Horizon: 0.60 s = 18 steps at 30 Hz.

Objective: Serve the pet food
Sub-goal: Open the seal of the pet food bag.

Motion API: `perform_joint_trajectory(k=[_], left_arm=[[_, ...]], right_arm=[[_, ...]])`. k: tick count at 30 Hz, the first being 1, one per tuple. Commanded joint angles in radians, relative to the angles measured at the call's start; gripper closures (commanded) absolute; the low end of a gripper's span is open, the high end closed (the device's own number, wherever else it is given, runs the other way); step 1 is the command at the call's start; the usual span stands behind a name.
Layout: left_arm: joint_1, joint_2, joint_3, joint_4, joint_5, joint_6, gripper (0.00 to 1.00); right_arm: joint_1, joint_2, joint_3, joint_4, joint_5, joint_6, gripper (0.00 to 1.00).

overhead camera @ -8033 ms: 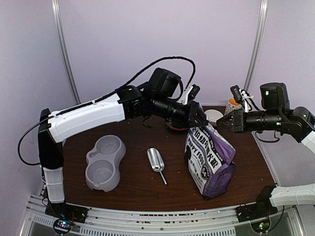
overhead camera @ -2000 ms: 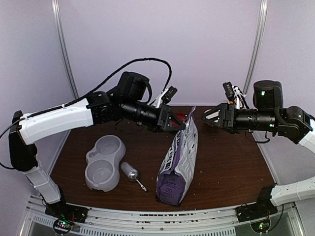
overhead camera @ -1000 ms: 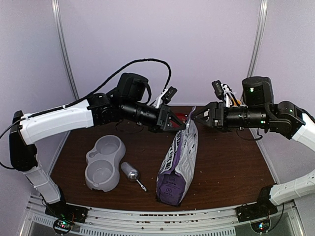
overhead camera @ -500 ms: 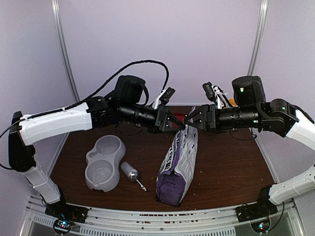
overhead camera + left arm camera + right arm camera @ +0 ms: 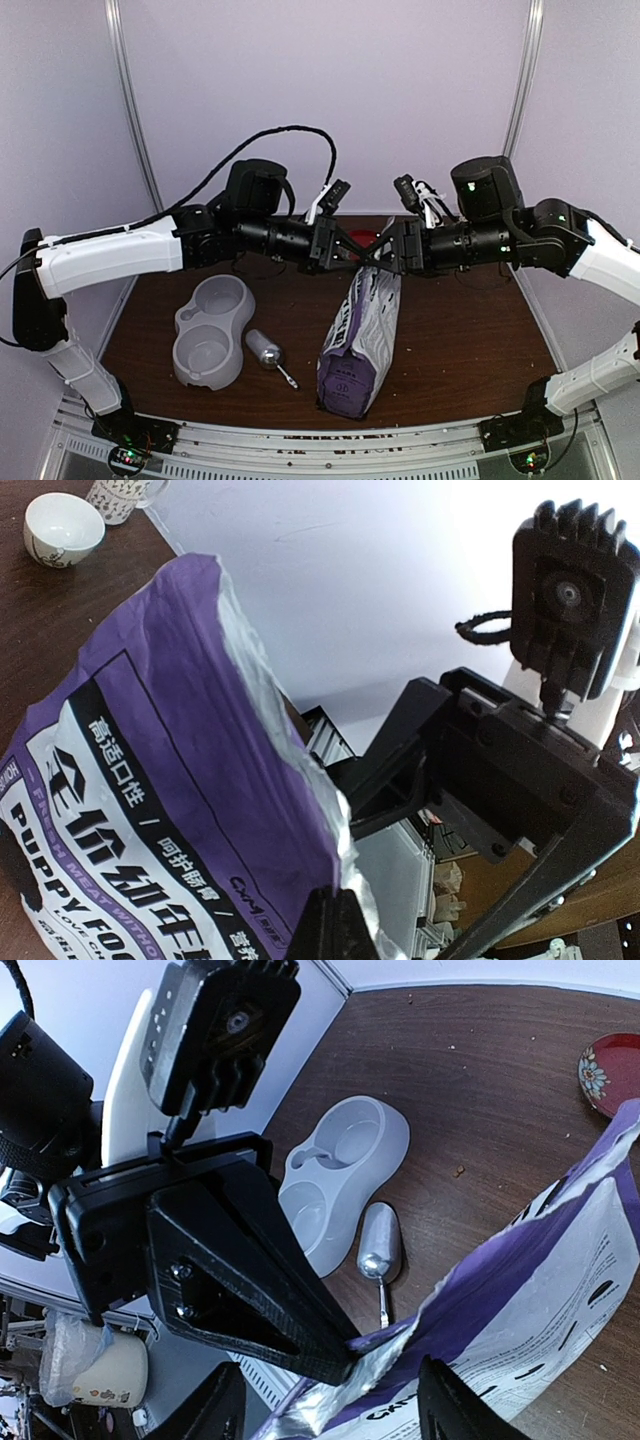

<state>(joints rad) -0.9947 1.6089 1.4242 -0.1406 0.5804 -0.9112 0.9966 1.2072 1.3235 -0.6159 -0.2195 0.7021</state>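
No pet food shows. The purple bag (image 5: 360, 335) stands on the table (image 5: 470, 340), its torn top pinched tight in the left jaws. The right jaws, spread wide and holding nothing, have moved in to straddle that same edge.

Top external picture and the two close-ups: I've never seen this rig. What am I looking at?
Two robot arms are bolted at the near edge of the table. The wide picture comes from a fixed camera above and behind them; the close-ups come from wrist cameras. The left end effector pinches the torn top of a standing purple puppy food bag; the right end effector is open at that edge. A grey double bowl, a metal scoop and a red plate lie on the table.
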Motion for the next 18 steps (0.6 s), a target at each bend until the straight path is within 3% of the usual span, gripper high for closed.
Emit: perform_joint_trajectory(k=[1, 18], left_arm=[[-0.007, -0.050, -0.023, 0.107, 0.078, -0.016, 1.00], [-0.002, -0.061, -0.051, 0.166, 0.103, -0.037, 1.00]], right_arm=[[0.013, 0.013, 0.034, -0.010, 0.025, -0.017, 0.39], [0.036, 0.055, 0.062, -0.036, 0.027, -0.035, 0.39]])
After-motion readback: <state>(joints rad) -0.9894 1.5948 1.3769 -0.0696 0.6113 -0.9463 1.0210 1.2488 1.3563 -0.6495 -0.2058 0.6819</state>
